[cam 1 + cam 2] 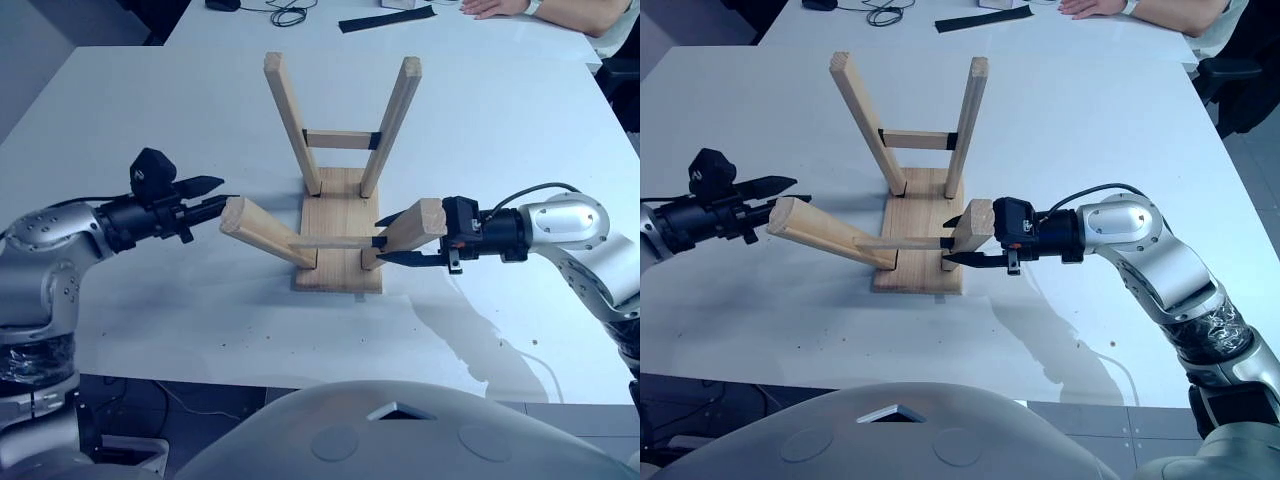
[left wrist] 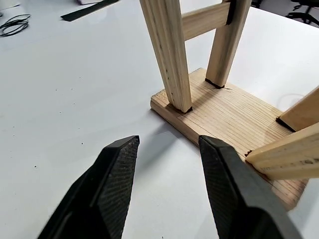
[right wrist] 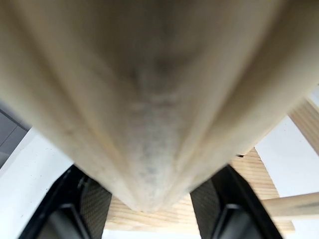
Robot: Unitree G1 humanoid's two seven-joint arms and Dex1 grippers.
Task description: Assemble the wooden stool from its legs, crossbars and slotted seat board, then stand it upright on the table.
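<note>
The seat board [image 1: 337, 215] lies flat mid-bench with four legs seated in its slots, pointing up. Crossbars [image 1: 340, 139] join each pair. The right end effector [image 1: 385, 240] pinches the near right leg [image 1: 408, 232] close to its free end. The left end effector [image 1: 210, 196], fingers spread, sits just beside the near left leg [image 1: 262, 230]. Bare bench [image 1: 150, 300] surrounds the board, edges well apart.

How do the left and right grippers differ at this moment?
The left gripper is open and holds nothing; the right gripper is closed on the near right leg. The left gripper's tips sit just beside the near left leg's end, while the right gripper's fingers straddle its leg. Both point inward at the upturned stool.
</note>
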